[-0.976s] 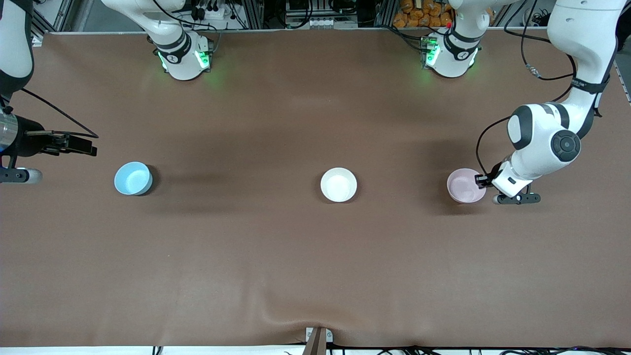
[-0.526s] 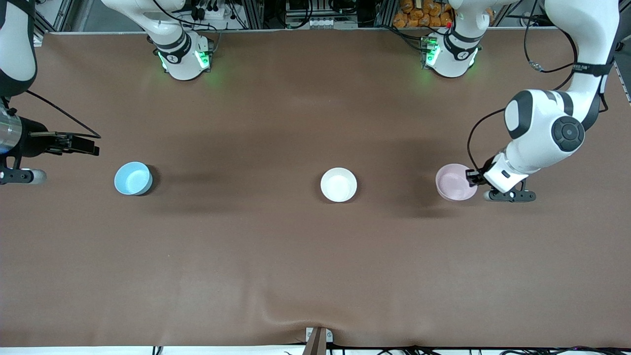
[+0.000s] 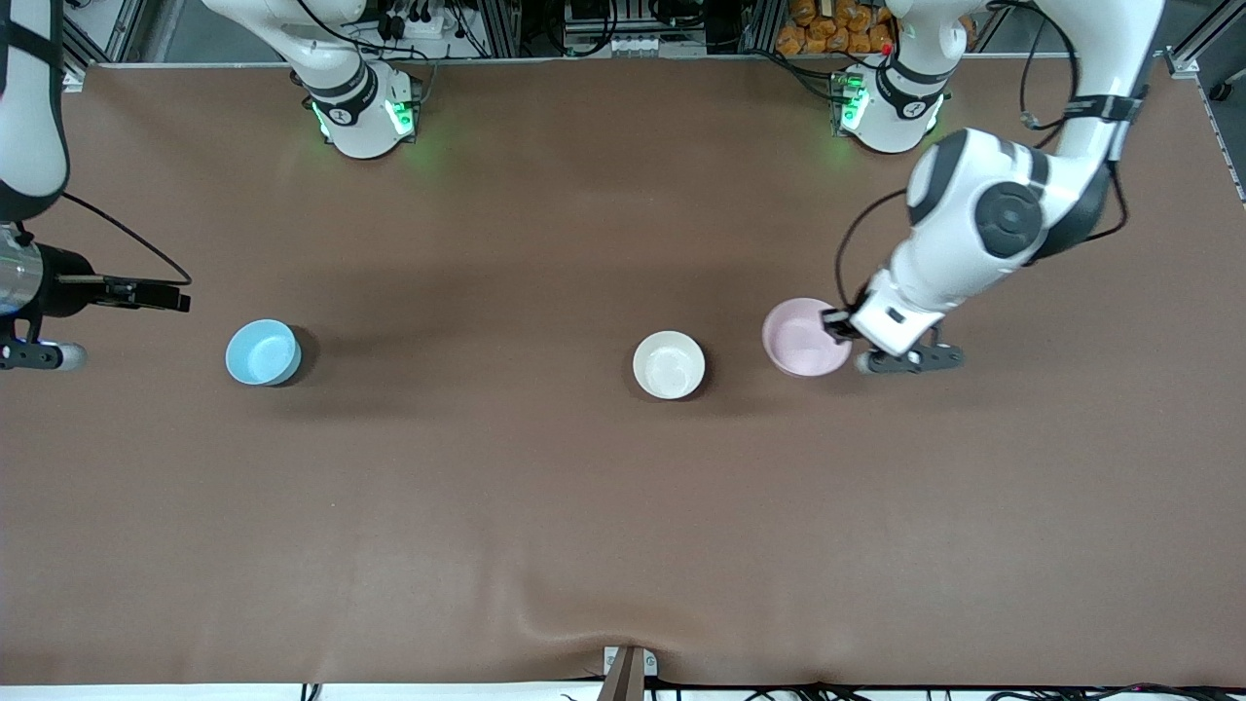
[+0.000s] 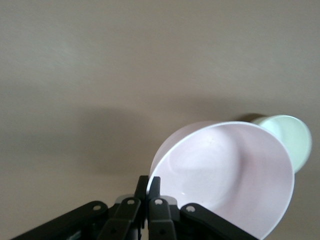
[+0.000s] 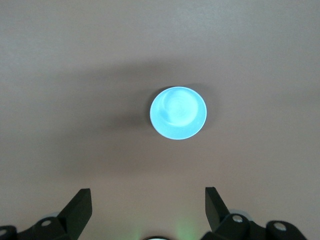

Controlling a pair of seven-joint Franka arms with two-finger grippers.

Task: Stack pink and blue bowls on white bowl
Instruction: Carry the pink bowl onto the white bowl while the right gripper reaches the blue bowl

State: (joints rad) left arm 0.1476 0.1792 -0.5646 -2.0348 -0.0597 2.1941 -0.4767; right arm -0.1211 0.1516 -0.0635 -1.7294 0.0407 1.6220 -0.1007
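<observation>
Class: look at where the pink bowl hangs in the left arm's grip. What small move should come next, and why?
Probably carry it sideways until it is over the white bowl. The left tool pinches the pink bowl by its rim, lifted beside the white one, not above it. The right tool waits open, and the blue bowl is untouched.

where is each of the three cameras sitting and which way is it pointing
Front view: high across the table, facing both bases; shows blue bowl, white bowl, and the left gripper carrying the pink bowl.
Left wrist view: on the left arm, looking down past its fingers shut on the pink bowl's rim; shares both nearby bowls with the front view.
Right wrist view: on the waiting right arm, over the blue bowl; open right gripper.
</observation>
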